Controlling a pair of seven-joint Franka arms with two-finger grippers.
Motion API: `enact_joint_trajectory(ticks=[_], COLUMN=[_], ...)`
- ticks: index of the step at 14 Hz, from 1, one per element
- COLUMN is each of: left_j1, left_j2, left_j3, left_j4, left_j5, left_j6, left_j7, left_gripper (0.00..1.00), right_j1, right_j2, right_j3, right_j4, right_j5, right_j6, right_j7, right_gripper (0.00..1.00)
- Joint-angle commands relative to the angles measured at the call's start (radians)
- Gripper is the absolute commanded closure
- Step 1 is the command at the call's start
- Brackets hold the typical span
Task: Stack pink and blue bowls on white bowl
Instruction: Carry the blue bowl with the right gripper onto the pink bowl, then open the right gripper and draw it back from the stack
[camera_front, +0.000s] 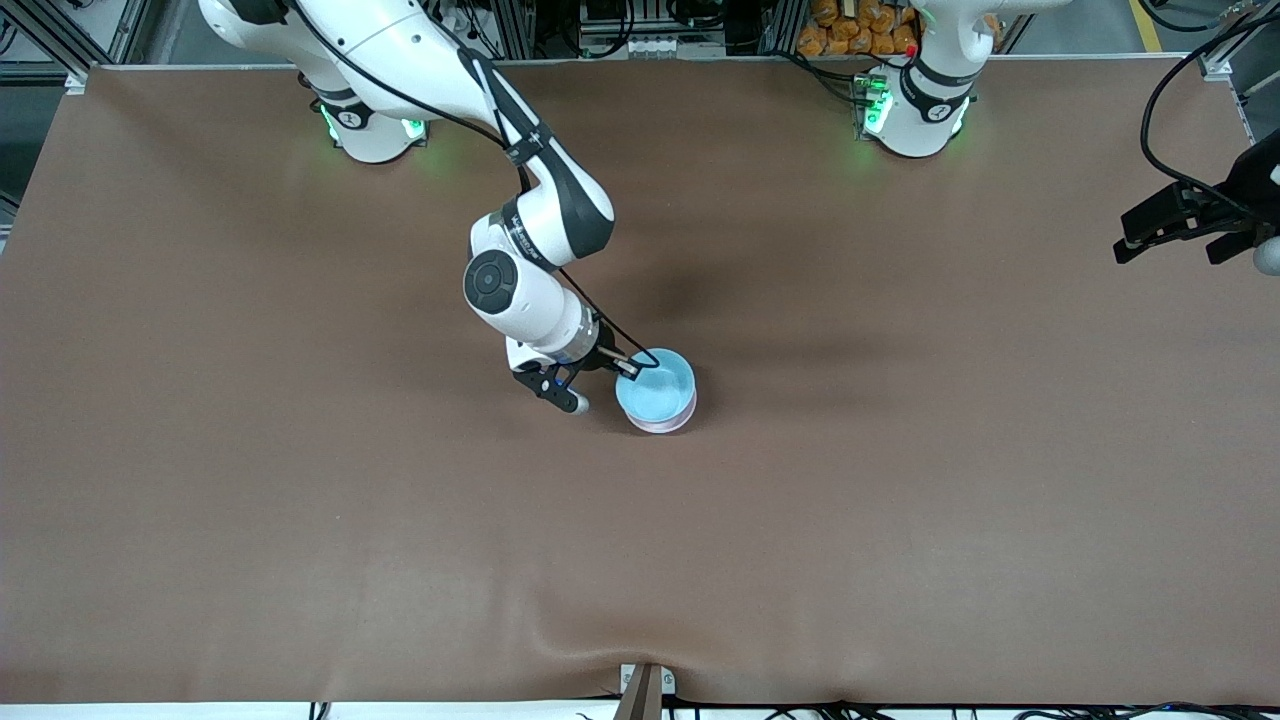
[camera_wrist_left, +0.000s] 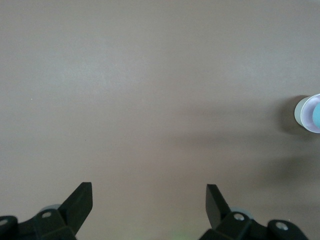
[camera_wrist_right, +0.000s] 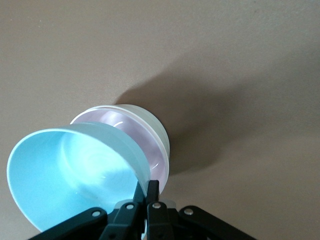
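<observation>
My right gripper (camera_front: 628, 368) is shut on the rim of the light blue bowl (camera_front: 655, 388), near the middle of the table. In the right wrist view the fingers (camera_wrist_right: 153, 188) pinch the blue bowl's wall (camera_wrist_right: 65, 175). It is held tilted over the pink bowl (camera_wrist_right: 142, 145), which sits nested inside the white bowl (camera_wrist_right: 156, 131). In the front view only a pale pink edge (camera_front: 662, 425) shows under the blue bowl. My left gripper (camera_front: 1168, 250) is open and empty, and waits over the left arm's end of the table. It is wide open in the left wrist view (camera_wrist_left: 149, 191).
The brown table cover (camera_front: 900, 500) is bare around the stack. The stack also shows small in the left wrist view (camera_wrist_left: 310, 114). The arm bases stand along the table edge farthest from the front camera. A bracket (camera_front: 643, 690) sits at the nearest edge.
</observation>
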Motion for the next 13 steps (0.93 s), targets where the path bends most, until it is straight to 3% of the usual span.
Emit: enact_joint_trajectory(ticks=[1,2,3,4,7,9,13], left_j1=[0.003,0.003,0.005,0.011,0.025,0.020,0.020], left_j2=[-0.009,-0.009,-0.009,-0.008,-0.006,-0.003,0.001], left_j3=[-0.008,-0.007,-0.004,-0.002,-0.017,-0.022,-0.023], left_j4=[-0.008,-0.004,-0.004,-0.007,-0.007,-0.005,-0.007], left_j5=[-0.014,-0.011,-0.011,-0.011,-0.012,-0.009,-0.008], left_j6=[0.007,0.008,0.008,0.008,0.007,0.007,-0.001], left_j7=[-0.008,-0.011,0.004,0.012,-0.001,-0.014,-0.092], left_gripper=[0.00,0.00,0.00,0.00,0.00,0.00,0.00], right_j1=[0.020,0.015,0.011,0.008,-0.006,-0.016,-0.074], right_j2=[0.032,0.032,0.026,0.022,-0.044,-0.122,-0.260], right_j3=[-0.014,-0.016,-0.019,-0.020,-0.054,-0.132,-0.334], right_j4=[0.029,0.029,0.029,0.029,0.021,0.016,-0.011], right_j5=[0.018,0.012,0.004,0.004,-0.004,-0.014,-0.016], right_j6=[0.023,0.023,0.020,0.015,-0.052,-0.196,-0.513], right_j7=[0.002,-0.004,-0.007,-0.005,-0.014,-0.092,-0.454], right_gripper=[1.00,0.80,0.32,0.00,0.00,0.00,0.00])
